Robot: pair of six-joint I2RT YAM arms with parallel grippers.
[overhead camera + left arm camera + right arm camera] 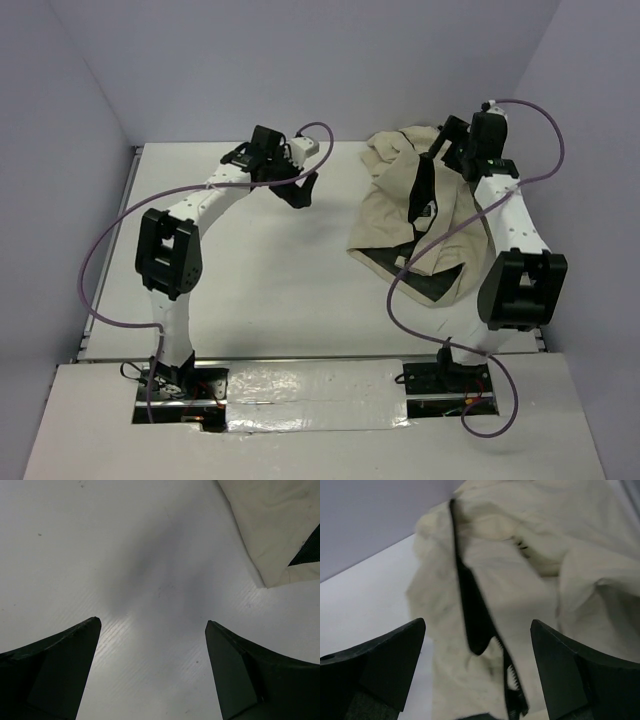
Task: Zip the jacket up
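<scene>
left tool (152,626) spread over table (125,545), right tool (478,626) spread at the jacket (530,575) by its zipper (472,612).

I record the top view looking down from above the near edge over the whole table (300,290), both wrist views set close, all three sharing the jacket (400,215) near its right edge.

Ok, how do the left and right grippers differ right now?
The left gripper hangs over bare table; the right gripper hangs over the jacket. The left gripper has nothing between its jaws; the right gripper has the dark zipper lined up between its own. Both stand open, clamping nothing.
</scene>
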